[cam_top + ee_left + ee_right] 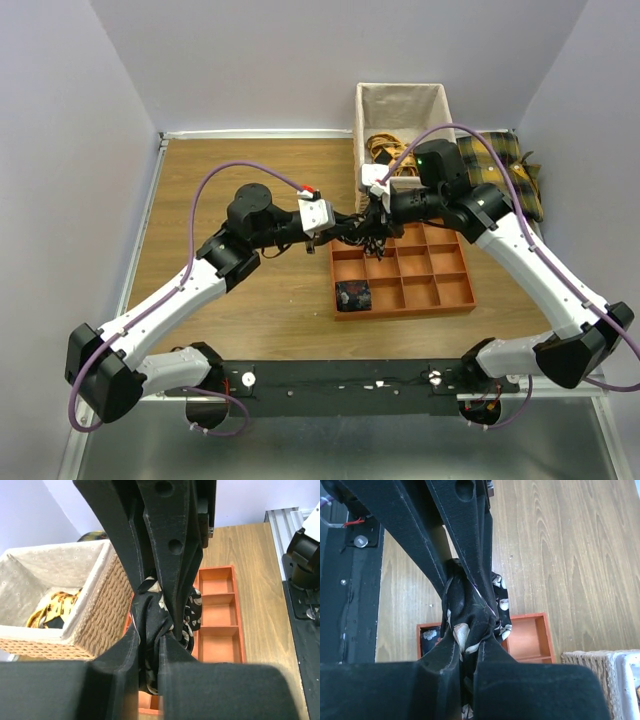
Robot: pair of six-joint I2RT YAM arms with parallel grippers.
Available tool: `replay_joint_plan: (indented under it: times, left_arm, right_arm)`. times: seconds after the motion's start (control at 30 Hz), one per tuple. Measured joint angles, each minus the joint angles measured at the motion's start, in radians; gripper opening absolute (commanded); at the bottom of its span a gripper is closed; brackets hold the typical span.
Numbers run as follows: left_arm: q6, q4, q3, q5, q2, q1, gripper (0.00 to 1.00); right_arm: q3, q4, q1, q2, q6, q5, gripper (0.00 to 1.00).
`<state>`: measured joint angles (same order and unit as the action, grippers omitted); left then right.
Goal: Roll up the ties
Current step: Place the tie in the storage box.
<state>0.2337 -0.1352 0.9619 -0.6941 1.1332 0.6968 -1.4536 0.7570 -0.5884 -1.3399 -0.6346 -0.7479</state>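
While the left gripper (pixel 152 640) and right gripper (pixel 467 637) both clench one bunched tie (pixel 147 611) over the tray's (pixel 420 312) far-left corner, a second tie (pixel 353 295) lies coiled in its near-left compartment, with one basket (pixel 400 100) beyond.

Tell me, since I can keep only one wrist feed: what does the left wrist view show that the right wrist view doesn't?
Only the left wrist view: most of the lined inside of the wicker basket with yellow patterned fabric in it, and a row of empty orange tray compartments. Only the right wrist view: a rolled tie sitting in a tray compartment. Both: the loose tie bunched between the left gripper and right gripper, both shut on it, above the tray and wooden table.
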Motion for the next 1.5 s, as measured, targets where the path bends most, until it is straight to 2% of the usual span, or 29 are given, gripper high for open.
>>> replay_joint_plan:
  times: [0.03, 0.07, 0.1, 0.13, 0.27, 0.5, 0.77, 1.03, 1.23, 1.5]
  left_arm:
    - [-0.002, -0.003, -0.004, 0.0, 0.0, 0.0, 0.68]
    - [-0.003, -0.004, -0.008, 0.0, 0.0, -0.001, 0.74]
    - [-0.001, -0.003, -0.015, 0.012, 0.0, -0.003, 0.9]
    - [-0.006, -0.01, -0.023, 0.031, 0.0, -0.006, 0.99]
    - [0.009, -0.016, -0.052, 0.059, 0.0, -0.023, 0.99]
    - [0.008, -0.019, -0.079, 0.029, -0.044, -0.037, 0.99]
    - [0.013, -0.011, -0.149, 0.031, -0.12, -0.103, 0.99]
    - [0.012, -0.023, -0.172, 0.031, -0.122, -0.109, 0.99]
    - [0.0, -0.063, -0.195, 0.029, -0.123, -0.113, 0.99]
    - [-0.01, -0.111, -0.201, 0.019, -0.125, -0.121, 0.99]
  right_arm:
    - [0.008, -0.004, 0.0, 0.001, -0.002, 0.0, 0.01]
    - [0.016, -0.008, 0.0, 0.002, -0.002, -0.001, 0.01]
    - [0.033, -0.01, 0.0, 0.007, -0.001, -0.007, 0.01]
    - [0.055, -0.018, -0.001, 0.014, 0.002, -0.011, 0.0]
    - [0.138, -0.058, -0.007, 0.034, 0.01, -0.014, 0.01]
    - [0.224, -0.187, 0.024, -0.011, 0.033, 0.05, 0.0]
    - [0.469, -0.573, 0.114, -0.039, 0.169, 0.063, 0.01]
    - [0.656, -0.88, 0.116, -0.065, 0.333, 0.148, 0.01]
    - [0.75, -0.927, 0.116, -0.035, 0.45, 0.291, 0.01]
    - [0.73, -0.827, 0.116, -0.013, 0.634, 0.501, 0.01]
